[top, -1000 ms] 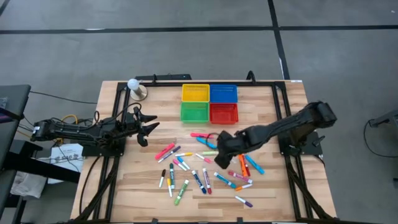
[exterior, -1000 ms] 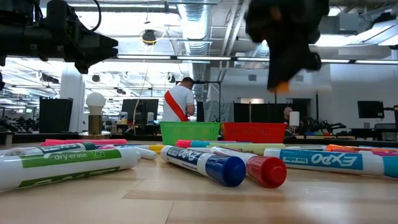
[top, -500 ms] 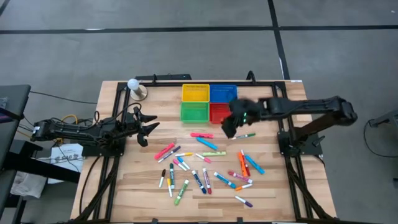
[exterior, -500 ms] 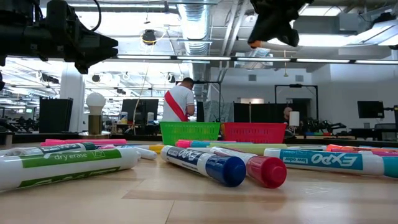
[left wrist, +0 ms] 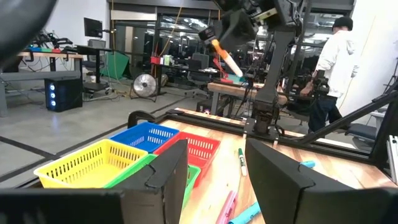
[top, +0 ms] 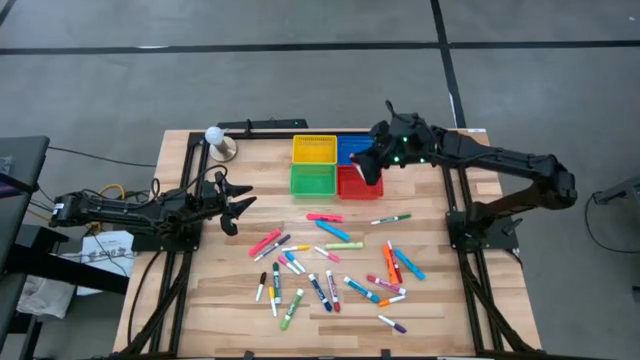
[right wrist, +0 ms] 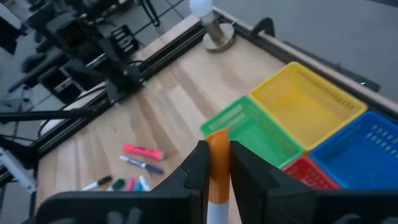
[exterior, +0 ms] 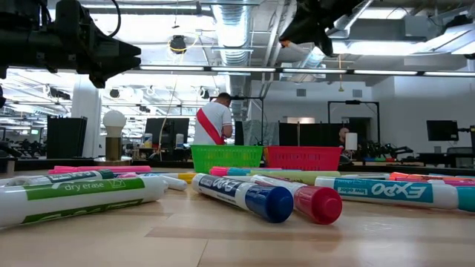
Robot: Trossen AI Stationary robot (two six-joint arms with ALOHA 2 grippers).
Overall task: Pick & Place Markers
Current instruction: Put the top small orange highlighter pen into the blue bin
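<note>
Many coloured markers (top: 330,262) lie scattered flat on the wooden table. My right gripper (top: 369,167) is raised over the far middle of the table, above the red basket (top: 360,184), and is shut on an orange marker (right wrist: 217,155). That marker also shows in the left wrist view as an orange-and-white stick (left wrist: 222,57) slanting below the gripper. My left gripper (top: 236,206) waits open above the table's left side, touching nothing. My right gripper pinches the orange marker between its two fingers, on the orange part of its barrel (right wrist: 217,167). The orange end sticks out a little past the fingertips (right wrist: 200,149), and the white part runs back between them. The marker is lifted clear of the table, tilted.
Four mesh baskets stand in a square near the far edge: yellow (top: 314,149), blue (top: 352,146), green (top: 313,181) and red. A round white knob on a base (top: 217,140) stands at the far left corner. People stand in the room beyond the table.
My right gripper has risen from among the markers in the table's middle and swung toward the far edge, ending over the red and blue baskets. It has carried the orange marker with it, lifted clear of the table. The left arm has kept still.
</note>
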